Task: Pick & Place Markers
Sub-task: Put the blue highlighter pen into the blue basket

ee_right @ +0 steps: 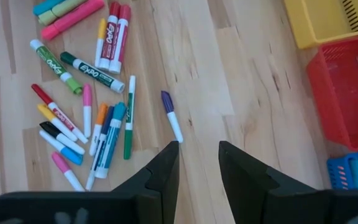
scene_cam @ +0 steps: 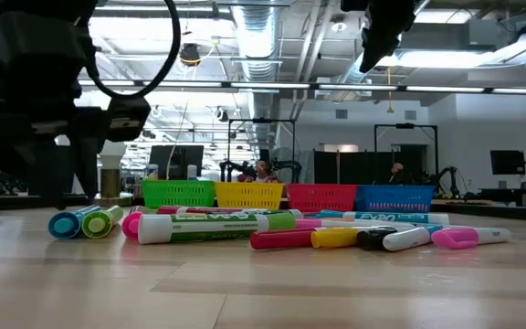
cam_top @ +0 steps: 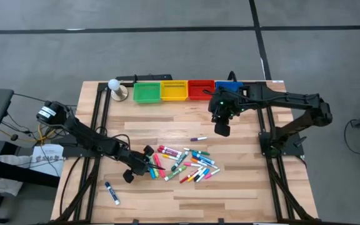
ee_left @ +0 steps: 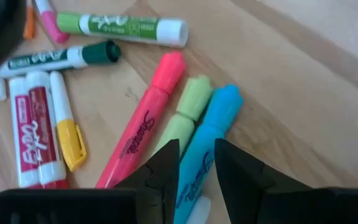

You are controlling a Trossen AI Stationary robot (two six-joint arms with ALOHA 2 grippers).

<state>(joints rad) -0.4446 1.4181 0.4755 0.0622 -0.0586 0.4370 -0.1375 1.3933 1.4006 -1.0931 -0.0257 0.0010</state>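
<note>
Around left gripper [ee_left: 196, 171]: pink highlighter [ee_left: 143, 121] and green highlighter [ee_left: 184, 117] beside it.
Blue highlighter [ee_left: 205, 144]: between slightly parted fingers, grip unclear.
Right gripper [ee_right: 198, 162]: fingers apart, empty, above purple-capped marker [ee_right: 171, 116]; red bin [ee_right: 348, 87] beside.

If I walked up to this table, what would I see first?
A bright jumble of markers lying in the middle of the wooden table, with the left gripper down at the pile's edge, its fingers either side of a blue highlighter. Along the far edge stand four little bins: green, yellow, red and blue. The right gripper hovers near them.
</note>
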